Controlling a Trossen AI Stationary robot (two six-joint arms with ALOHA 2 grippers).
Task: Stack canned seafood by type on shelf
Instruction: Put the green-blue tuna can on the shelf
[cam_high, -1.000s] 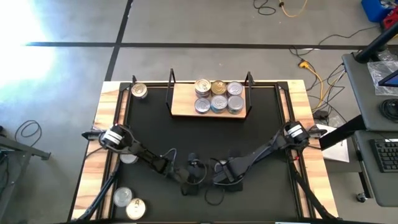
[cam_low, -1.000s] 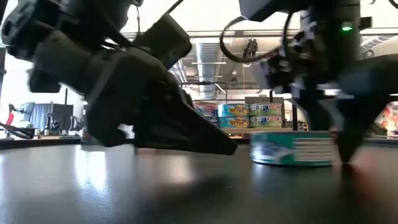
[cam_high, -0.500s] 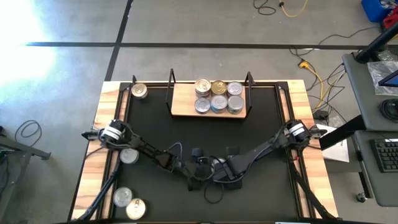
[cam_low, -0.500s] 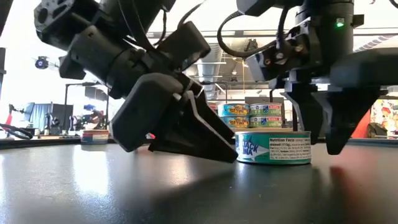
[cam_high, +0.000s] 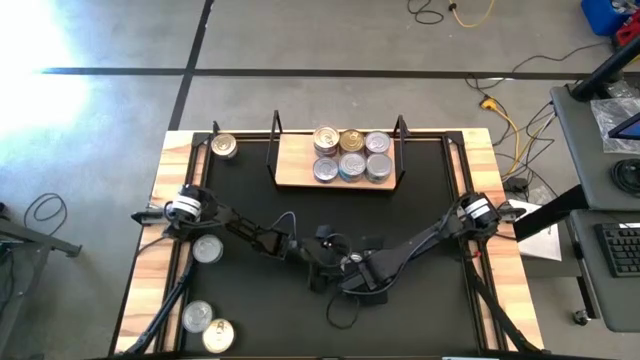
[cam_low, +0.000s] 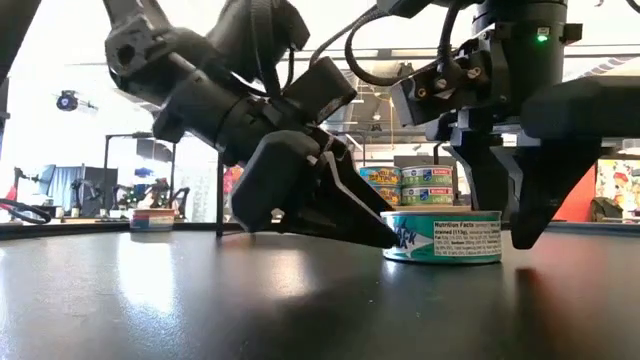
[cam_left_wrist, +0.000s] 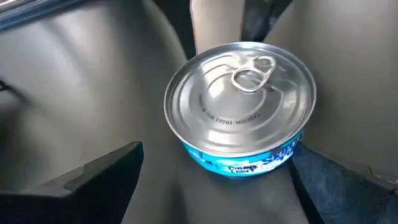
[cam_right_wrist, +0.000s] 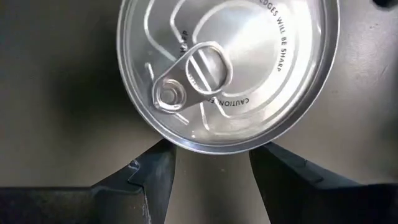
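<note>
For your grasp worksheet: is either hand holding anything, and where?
Nothing: the tin stands on the table, open left hand flanking it, open right hand above.

A strong white glare is seen on the floor (cam_high: 40, 60) at the overhead view's upper left. In the low view the arms are backlit against a bright room, and soft reflections are cast on the black table (cam_low: 150, 300). The tin lid (cam_right_wrist: 230, 68) gleams sharply
</note>
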